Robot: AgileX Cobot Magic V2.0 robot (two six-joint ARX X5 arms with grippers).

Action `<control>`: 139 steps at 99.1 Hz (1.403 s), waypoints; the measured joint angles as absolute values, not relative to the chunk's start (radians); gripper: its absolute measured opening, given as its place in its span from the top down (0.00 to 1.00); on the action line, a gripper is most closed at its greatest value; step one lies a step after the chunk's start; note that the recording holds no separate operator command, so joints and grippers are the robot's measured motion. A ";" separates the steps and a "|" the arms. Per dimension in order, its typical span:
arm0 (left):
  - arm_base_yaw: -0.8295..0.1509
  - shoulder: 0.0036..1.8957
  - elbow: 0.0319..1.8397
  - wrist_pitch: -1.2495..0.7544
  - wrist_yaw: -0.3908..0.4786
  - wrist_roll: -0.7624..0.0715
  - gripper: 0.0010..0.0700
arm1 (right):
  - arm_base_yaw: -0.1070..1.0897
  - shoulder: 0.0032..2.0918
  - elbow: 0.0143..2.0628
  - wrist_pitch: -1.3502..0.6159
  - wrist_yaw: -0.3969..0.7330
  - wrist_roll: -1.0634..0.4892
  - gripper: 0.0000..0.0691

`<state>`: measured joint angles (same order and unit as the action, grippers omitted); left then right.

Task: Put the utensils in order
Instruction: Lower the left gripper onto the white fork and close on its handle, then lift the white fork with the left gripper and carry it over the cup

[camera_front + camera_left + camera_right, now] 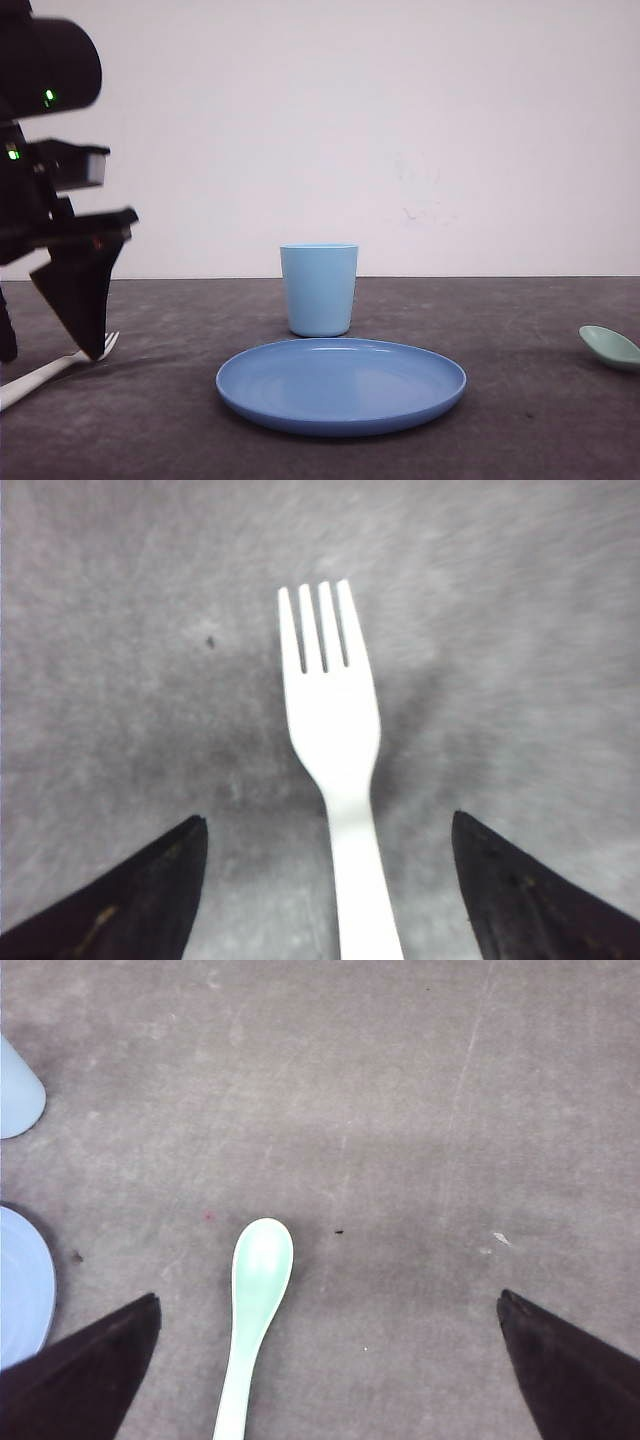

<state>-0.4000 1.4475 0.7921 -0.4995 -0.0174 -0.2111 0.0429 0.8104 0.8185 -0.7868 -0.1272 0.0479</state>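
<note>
A white plastic fork (45, 374) lies flat on the dark table at the front left, tines pointing toward the middle. My left gripper (90, 345) hangs low over it, open; in the left wrist view the fork's handle (355, 880) runs between the two spread fingers, touching neither, and the gripper (328, 825) straddles it. A pale mint-green spoon (609, 345) lies at the far right edge of the table. In the right wrist view the spoon (255, 1300) lies on the table between the wide-open fingers, nearer one of them, and the right gripper (328, 1302) holds nothing.
A round blue plate (341, 385) sits at the front centre, with a light blue cup (319, 289) upright just behind it. The plate's rim (25, 1280) and the cup (18, 1085) show at the edge of the right wrist view. A white wall stands behind the table.
</note>
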 joint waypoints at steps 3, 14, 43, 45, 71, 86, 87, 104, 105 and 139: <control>-0.402 1.456 0.792 -0.498 -0.020 -0.212 0.33 | 0.043 0.810 0.818 -0.787 -0.127 0.048 0.02; -0.412 1.470 0.792 -0.493 -0.034 -0.215 0.34 | 0.043 0.810 0.818 -0.790 -0.127 0.048 0.02; -0.457 1.480 0.792 -0.474 -0.057 -0.215 0.69 | 0.043 0.810 0.818 -0.790 -0.127 0.048 0.02; -0.461 1.480 0.792 -0.474 -0.059 -0.215 0.72 | 0.043 0.810 0.818 -0.790 -0.127 0.048 0.02; -0.499 1.482 0.792 -0.470 -0.100 -0.223 0.90 | 0.043 0.810 0.818 -0.794 -0.127 0.048 0.02; -0.499 1.483 0.792 -0.470 -0.100 -0.225 0.92 | 0.043 0.810 0.818 -0.795 -0.127 0.048 0.02; -0.499 1.483 0.792 -0.470 -0.100 -0.226 0.92 | 0.043 0.810 0.818 -0.795 -0.127 0.048 0.02; -0.501 1.483 0.792 -0.467 -0.116 -0.225 0.95 | 0.043 0.810 0.818 -0.796 -0.127 0.048 0.02; -0.501 1.483 0.792 -0.467 -0.116 -0.225 0.95 | 0.043 0.810 0.818 -0.796 -0.127 0.048 0.02; -0.503 1.484 0.796 -0.454 -0.130 -0.224 0.95 | 0.043 0.810 0.818 -0.797 -0.127 0.048 0.02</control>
